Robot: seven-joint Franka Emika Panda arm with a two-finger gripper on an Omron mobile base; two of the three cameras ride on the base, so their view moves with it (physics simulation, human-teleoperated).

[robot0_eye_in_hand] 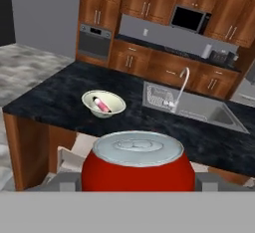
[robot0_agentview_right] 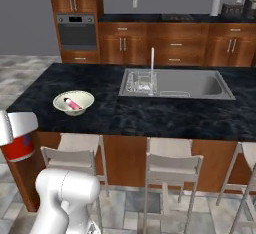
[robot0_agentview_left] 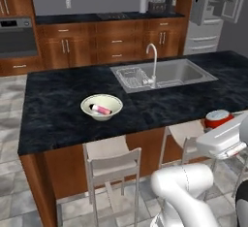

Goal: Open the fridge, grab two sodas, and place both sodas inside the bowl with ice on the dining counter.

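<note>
The claw [robot0_eye_in_hand: 137,184] is pinching a red can [robot0_eye_in_hand: 138,162] with a silver top, one finger on each side of it, and holds it upright in the air on the near side of the dining counter [robot0_eye_in_hand: 60,97], above the stools [robot0_agentview_left: 114,160]. Ahead of the claw and a little to its left, the cream bowl [robot0_eye_in_hand: 104,108] sits on the black stone top with the slim pink drink [robot0_eye_in_hand: 101,104] lying inside it. Farther ahead and to the right, the steel sink [robot0_eye_in_hand: 199,108] and its faucet [robot0_eye_in_hand: 183,80] are set into the counter. Beyond them run the wooden wall cabinets [robot0_eye_in_hand: 164,67] and oven [robot0_eye_in_hand: 93,41]. The fridge [robot0_agentview_left: 213,15] stands far off to the right, doors open.
</note>
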